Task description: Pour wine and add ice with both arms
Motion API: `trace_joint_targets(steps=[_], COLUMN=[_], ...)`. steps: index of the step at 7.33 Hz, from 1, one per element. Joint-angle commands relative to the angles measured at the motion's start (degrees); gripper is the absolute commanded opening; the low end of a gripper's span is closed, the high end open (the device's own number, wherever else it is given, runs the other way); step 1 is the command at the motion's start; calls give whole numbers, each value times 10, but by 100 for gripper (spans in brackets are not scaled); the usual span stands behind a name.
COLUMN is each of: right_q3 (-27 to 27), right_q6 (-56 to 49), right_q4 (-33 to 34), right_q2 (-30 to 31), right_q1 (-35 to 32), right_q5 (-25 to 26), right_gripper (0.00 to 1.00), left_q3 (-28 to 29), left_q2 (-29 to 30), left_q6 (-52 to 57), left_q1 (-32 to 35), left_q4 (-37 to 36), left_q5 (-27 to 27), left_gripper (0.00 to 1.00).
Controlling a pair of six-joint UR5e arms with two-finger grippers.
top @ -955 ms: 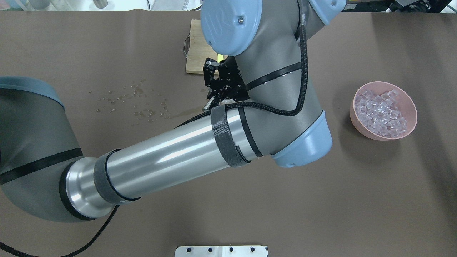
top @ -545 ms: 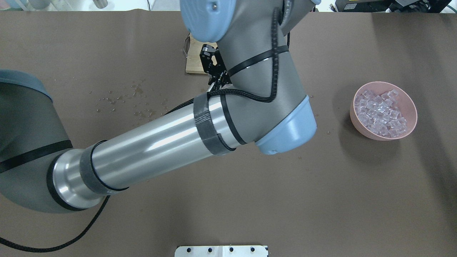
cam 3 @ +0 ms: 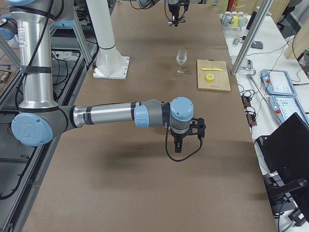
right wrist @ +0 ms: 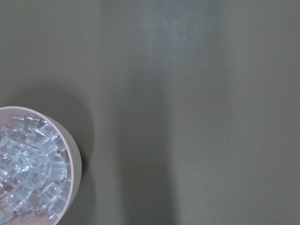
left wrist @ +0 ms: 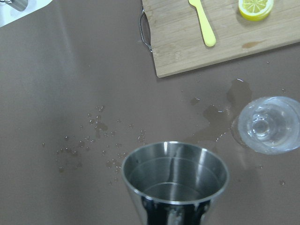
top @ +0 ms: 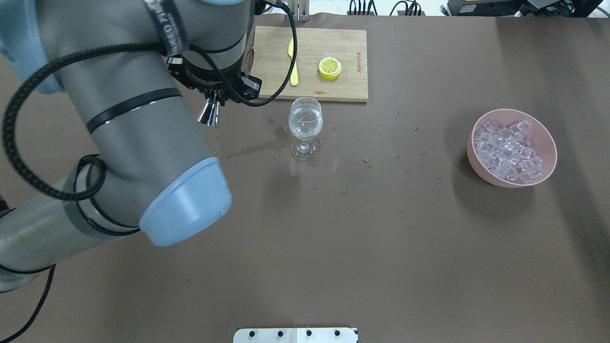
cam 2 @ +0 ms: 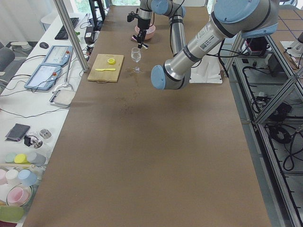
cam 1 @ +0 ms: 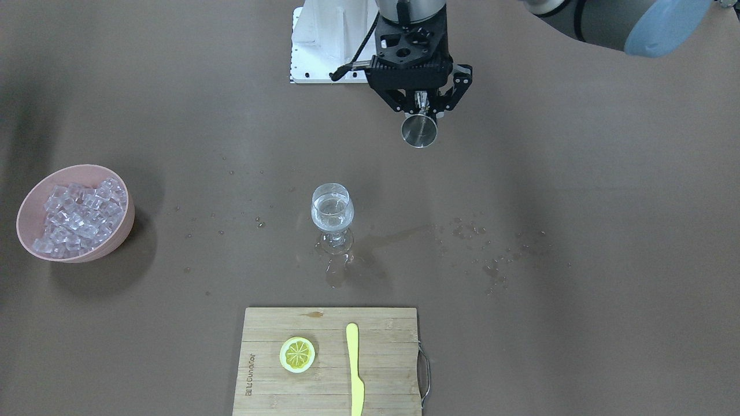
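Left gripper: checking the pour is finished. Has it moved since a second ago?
Yes: overhead, the left gripper went left, farther from the pink bowl.

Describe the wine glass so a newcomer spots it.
Find the wooden cutting board on the table, on the side far from the robot. Just robot-side of it stands the wine glass, upright amid spilled drops. It alone is clear and stemmed, unlike the pink bowl and the steel cup.

pink bowl (right wrist: 77, 161) cropped, steel cup (left wrist: 176, 171) — base cut off
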State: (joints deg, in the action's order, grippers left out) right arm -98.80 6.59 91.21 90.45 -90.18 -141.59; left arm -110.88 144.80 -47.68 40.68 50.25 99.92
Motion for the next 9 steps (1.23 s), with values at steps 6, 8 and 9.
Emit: trace_joint_targets(steps=[6, 8, 9], right_q3=[-101, -124, -140], right_q6=[102, 199, 237], right_q4=[33, 48, 54], right_q2=[-22, -60, -67], right_q1=[82, 142, 180], right_q5=[15, 32, 66], right_gripper=[100, 100, 100], left_q3=[-133, -116, -102], left_q2=[-287, -395, -435], left_q6=[-242, -340, -379], left_q1=[-43, -100, -140], left_q4=[241, 387, 436], left_q5=[-276, -376, -446], left_gripper=[0, 0, 0])
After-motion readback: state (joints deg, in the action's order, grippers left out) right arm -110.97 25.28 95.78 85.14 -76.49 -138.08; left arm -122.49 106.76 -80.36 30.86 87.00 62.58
